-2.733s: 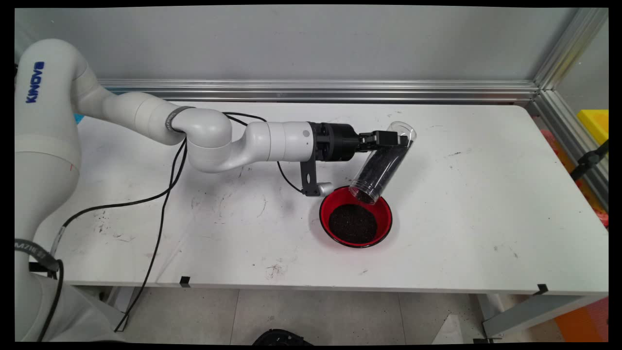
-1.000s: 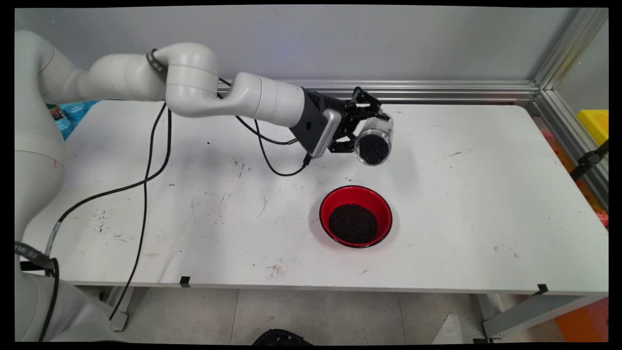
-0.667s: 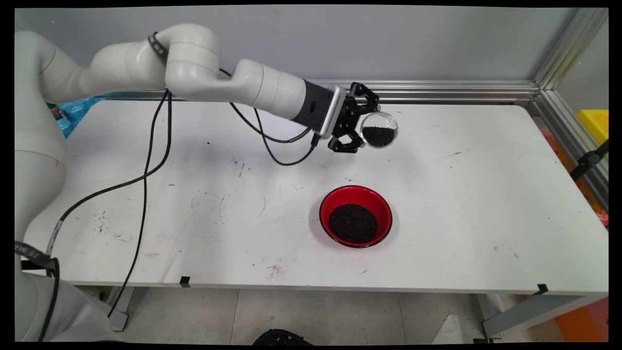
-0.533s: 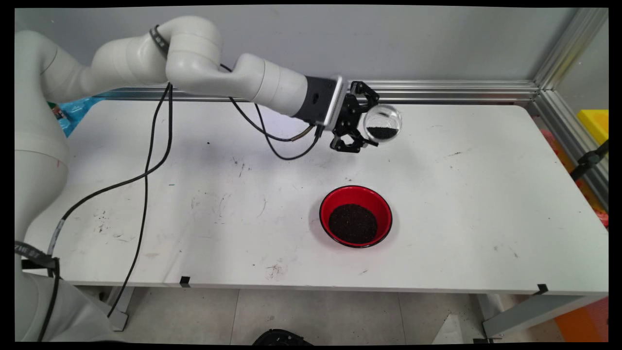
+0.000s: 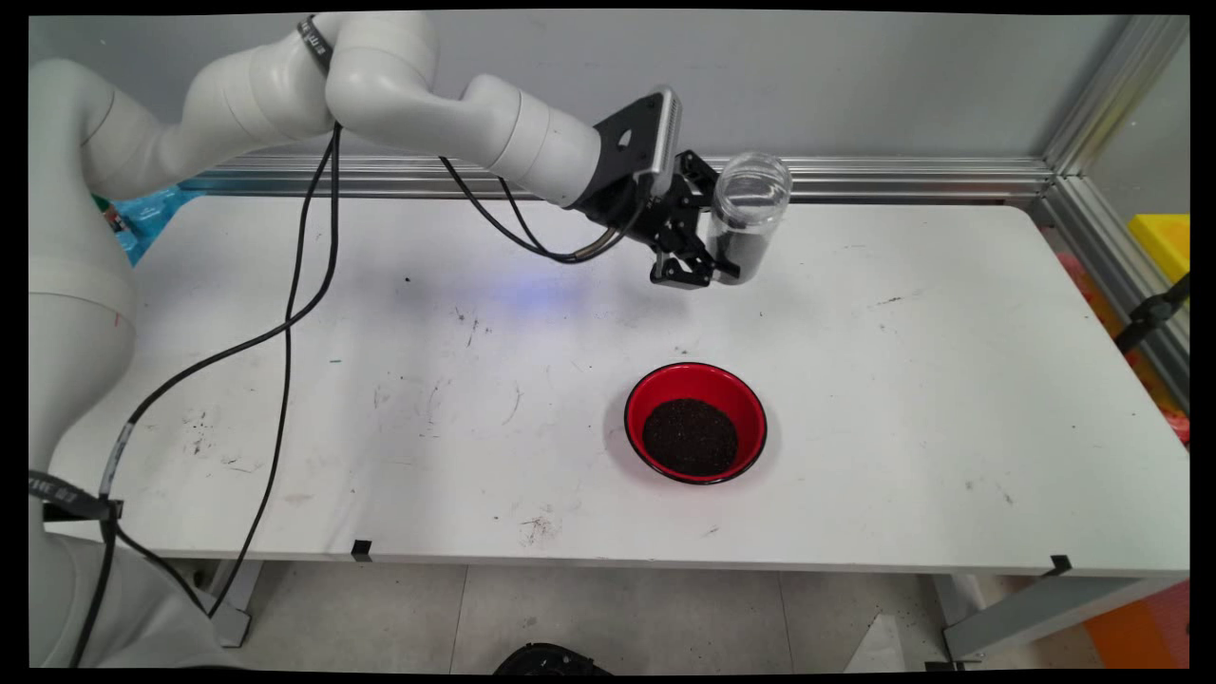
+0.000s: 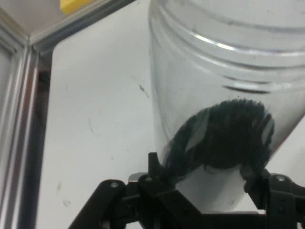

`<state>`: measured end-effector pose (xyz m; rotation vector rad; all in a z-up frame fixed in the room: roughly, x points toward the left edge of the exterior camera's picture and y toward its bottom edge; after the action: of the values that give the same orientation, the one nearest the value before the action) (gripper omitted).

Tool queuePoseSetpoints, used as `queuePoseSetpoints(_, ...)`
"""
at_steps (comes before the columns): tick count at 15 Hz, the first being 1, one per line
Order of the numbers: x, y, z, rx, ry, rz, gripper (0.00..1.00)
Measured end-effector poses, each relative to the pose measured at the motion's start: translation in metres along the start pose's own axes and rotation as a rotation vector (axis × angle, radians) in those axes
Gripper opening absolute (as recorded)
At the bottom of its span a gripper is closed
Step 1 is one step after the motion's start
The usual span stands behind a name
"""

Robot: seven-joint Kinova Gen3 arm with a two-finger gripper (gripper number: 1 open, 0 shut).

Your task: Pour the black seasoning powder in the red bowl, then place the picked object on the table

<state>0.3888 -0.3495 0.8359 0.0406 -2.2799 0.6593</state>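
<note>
My gripper (image 5: 714,258) is shut on a clear plastic jar (image 5: 748,217), held nearly upright above the table's far middle, mouth up. A small heap of black grains sits in the jar's bottom. In the hand view the jar (image 6: 224,95) fills the right half of the picture, the black grains (image 6: 224,138) lie low inside it, and the fingers (image 6: 155,167) clamp its base. A red bowl (image 5: 695,422) with a mound of the same black grains stands on the table, nearer the camera than the jar and apart from it.
The white table (image 5: 950,399) is scuffed and speckled. An aluminium rail (image 5: 902,176) runs along the back wall and down the right side. A yellow box (image 5: 1164,237) lies past the right rail. Black cables (image 5: 285,332) hang from the arm at the left.
The jar was tipped mouth-down over the red bowl; the arm has since lifted it away toward the back and turned it upright, with fewer grains left inside.
</note>
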Motion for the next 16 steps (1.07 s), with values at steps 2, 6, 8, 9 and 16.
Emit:
queuePoseSetpoints(2,-0.007,-0.002,0.002,-0.007,-0.006,-0.075,0.0)
queuePoseSetpoints(6,-0.022,-0.002,0.01,-0.031,-0.006,-0.2,0.0)
queuePoseSetpoints(8,-0.03,-0.001,0.016,-0.043,-0.005,-0.25,0.0)
queuePoseSetpoints(9,-0.033,-0.001,0.018,-0.047,-0.005,-0.264,0.0)
queuePoseSetpoints(16,-0.059,0.001,0.047,-0.072,0.015,-0.384,0.0)
